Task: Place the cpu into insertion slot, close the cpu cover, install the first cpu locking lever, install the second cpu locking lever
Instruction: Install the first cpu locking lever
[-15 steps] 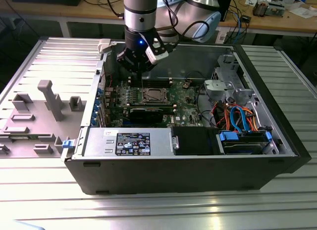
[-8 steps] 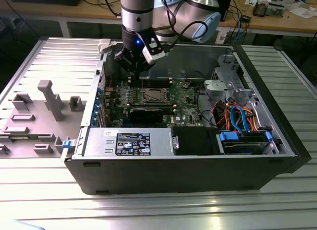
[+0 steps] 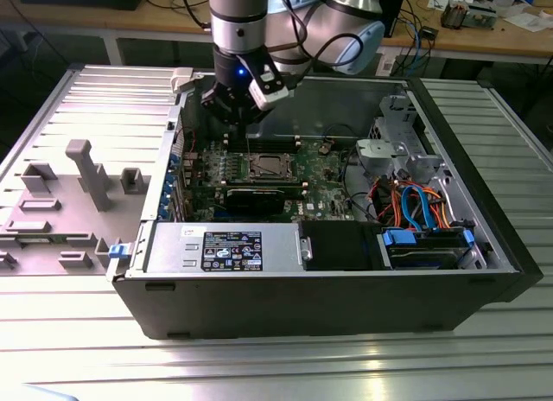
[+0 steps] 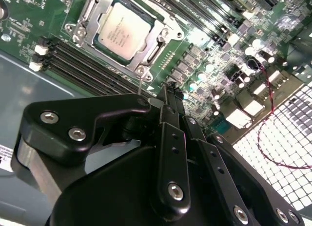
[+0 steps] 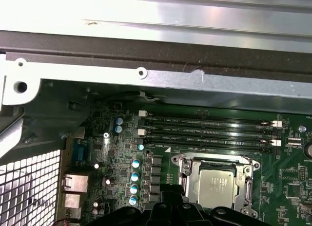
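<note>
**Exterior view.** The black gripper (image 3: pixel 235 116) hangs inside the open grey computer case (image 3: pixel 302 306), which lies on the ribbed metal tabletop (image 3: pixel 259 371). It is just above the green circuit board (image 3: pixel 324 172), near the small square silver-grey cpu (image 3: pixel 266 167). Fingertip detail is too small to read here.

**Second wrist view.** The cpu (image 4: pixel 122 30) is seated in the silver-rimmed insertion slot (image 4: pixel 79 30). The thin silver cpu cover (image 4: pixel 147 54) lies flat around it. The fingers (image 4: pixel 168 119) are drawn together at the tips. A thin silver rod (image 4: pixel 140 84) rises from the socket corner to those tips; I cannot tell whether it is pinched.
- Judged risk: without a firm hold, the rod could spring free or miss its catch.
- Judged risk: a sideways push could strain the cover.

**First wrist view.** The cpu (image 5: pixel 217 186) sits within the cover (image 5: pixel 186 181), just beside the long black memory slots (image 5: pixel 209 133).
- The gripper (image 5: pixel 175 200) is cut off at the picture's edge.
- Lever positions are not discernible, so whether the cover is latched is unknown.
- Judged risk: the linkage is close enough to clip the board's parts.
</note>
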Available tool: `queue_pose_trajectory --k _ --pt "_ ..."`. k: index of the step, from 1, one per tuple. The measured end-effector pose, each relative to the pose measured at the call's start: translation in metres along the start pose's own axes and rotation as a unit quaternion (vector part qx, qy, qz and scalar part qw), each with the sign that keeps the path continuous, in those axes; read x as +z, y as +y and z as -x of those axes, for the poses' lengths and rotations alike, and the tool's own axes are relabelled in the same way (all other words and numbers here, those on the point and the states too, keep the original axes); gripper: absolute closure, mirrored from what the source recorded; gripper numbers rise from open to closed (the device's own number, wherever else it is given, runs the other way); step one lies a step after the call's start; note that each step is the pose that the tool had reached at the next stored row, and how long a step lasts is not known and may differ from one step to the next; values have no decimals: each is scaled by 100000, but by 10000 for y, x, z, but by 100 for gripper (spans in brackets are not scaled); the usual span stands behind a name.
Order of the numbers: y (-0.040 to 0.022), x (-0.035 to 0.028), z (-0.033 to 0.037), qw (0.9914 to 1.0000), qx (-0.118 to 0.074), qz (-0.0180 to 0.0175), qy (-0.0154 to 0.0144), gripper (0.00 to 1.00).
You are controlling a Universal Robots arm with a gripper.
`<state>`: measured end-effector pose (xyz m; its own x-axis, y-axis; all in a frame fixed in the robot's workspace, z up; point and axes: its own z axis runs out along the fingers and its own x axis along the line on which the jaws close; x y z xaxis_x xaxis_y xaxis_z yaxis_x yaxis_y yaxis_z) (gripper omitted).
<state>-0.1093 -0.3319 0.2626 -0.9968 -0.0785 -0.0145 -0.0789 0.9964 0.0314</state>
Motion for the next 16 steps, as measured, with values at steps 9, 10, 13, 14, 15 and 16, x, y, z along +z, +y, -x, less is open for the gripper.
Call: queue_pose_trajectory --k 9,10,13,14,15,16 --pt "83 7 -30 99998 -12 207 -663 89" --pt "85 8 -30 99998 -18 210 -674 89" --pt "98 9 -28 99997 -20 206 -713 89" --pt "101 10 -28 99997 -20 205 -760 89" --pt "102 12 -21 99996 -19 200 -826 89" --pt "101 13 -12 99996 -18 192 -875 89"
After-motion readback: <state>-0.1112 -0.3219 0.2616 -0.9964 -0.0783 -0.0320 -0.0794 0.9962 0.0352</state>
